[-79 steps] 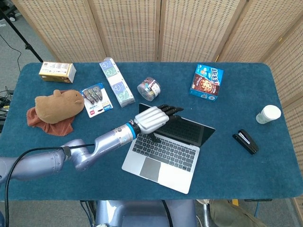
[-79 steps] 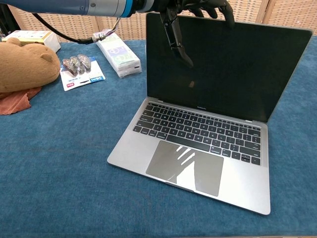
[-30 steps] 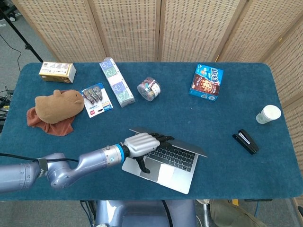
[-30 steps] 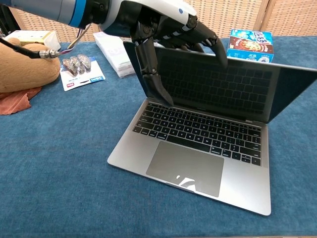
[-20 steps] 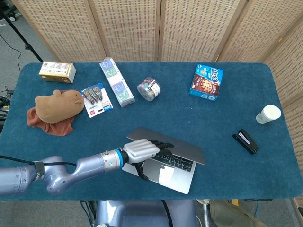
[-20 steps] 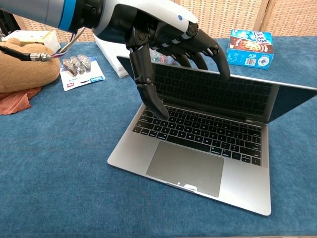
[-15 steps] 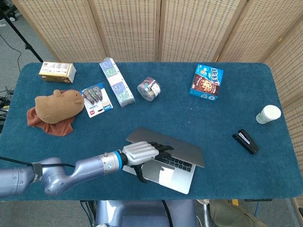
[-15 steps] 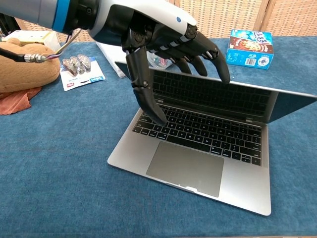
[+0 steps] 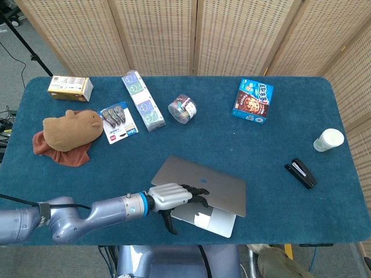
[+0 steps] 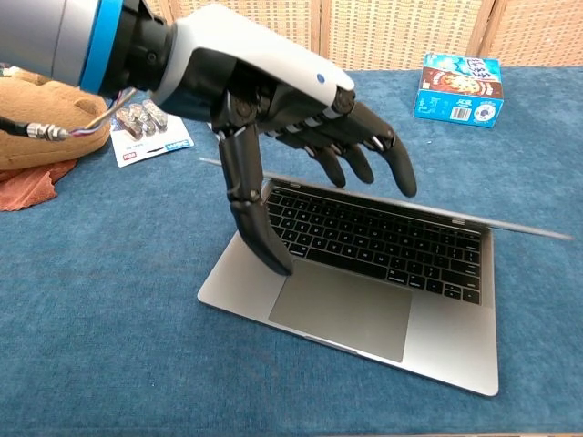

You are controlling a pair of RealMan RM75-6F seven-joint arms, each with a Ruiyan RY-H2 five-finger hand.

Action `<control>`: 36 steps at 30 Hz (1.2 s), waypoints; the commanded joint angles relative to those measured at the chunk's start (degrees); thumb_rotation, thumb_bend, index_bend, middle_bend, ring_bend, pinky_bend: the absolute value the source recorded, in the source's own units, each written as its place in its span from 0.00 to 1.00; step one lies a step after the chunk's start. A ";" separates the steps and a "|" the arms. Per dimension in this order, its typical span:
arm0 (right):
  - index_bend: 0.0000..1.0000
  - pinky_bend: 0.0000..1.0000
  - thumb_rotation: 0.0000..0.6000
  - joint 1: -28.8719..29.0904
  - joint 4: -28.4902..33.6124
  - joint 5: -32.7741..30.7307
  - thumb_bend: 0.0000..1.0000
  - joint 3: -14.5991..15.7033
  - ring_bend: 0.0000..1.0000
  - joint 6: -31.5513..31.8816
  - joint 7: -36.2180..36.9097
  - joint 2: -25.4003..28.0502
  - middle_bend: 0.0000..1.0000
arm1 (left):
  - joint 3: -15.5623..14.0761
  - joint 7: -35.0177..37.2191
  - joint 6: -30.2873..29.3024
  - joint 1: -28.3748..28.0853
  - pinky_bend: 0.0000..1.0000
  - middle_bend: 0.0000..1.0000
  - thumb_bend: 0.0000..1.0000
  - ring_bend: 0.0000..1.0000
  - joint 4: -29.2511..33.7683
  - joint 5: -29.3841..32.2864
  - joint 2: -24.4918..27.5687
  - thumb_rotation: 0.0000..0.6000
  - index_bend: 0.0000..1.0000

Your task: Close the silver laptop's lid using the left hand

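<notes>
Pressing down on the laptop's lid [image 9: 200, 186] with spread, empty fingers, the left hand [image 9: 171, 197] is gripping nothing; its fingers [image 10: 378, 157] are draping over the lid's free edge while the thumb is hanging below, over the palm rest. The laptop [image 10: 364, 300] is sitting near the front edge of the table [image 9: 278, 139], base flat on the blue cloth. The lid is lying low but not yet shut: in the chest view its edge is showing as a thin line above the keyboard [image 10: 373, 241]. The right hand is not appearing in either view.

As a judgement, the lid is acting as a thin, stiff metal panel on a sprung hinge, smooth enough for fingertips to be sliding on, with a fragile screen inside. Flat, gentle pressure near the middle of the free edge is looking like the best hold, keeping the thumb clear of the closing gap, since the light base may be sliding on the cloth.
</notes>
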State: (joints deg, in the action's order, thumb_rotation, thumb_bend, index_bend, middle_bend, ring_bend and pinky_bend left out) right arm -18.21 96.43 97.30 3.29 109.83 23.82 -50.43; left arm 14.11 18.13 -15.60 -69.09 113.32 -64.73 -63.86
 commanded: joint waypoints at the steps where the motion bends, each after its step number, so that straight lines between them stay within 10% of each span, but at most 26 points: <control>1: 0.00 0.00 1.00 -0.05 -0.07 0.10 0.19 0.17 0.00 -0.12 -0.07 0.00 0.00 | -0.79 0.34 0.84 0.16 0.11 0.06 0.12 0.09 -0.51 -0.24 -1.25 1.00 0.19; 36: 0.00 0.00 1.00 4.23 1.41 0.92 0.19 3.33 0.00 -12.37 -6.29 -2.52 0.00 | -7.11 2.11 4.02 4.96 0.11 0.06 0.12 0.09 -10.26 -3.43 -14.85 1.00 0.19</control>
State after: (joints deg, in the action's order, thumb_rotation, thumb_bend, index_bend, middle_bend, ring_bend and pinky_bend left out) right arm -14.27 97.70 98.35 6.54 97.84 17.88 -52.76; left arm 7.23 19.99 -11.83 -64.67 103.76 -67.64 -77.98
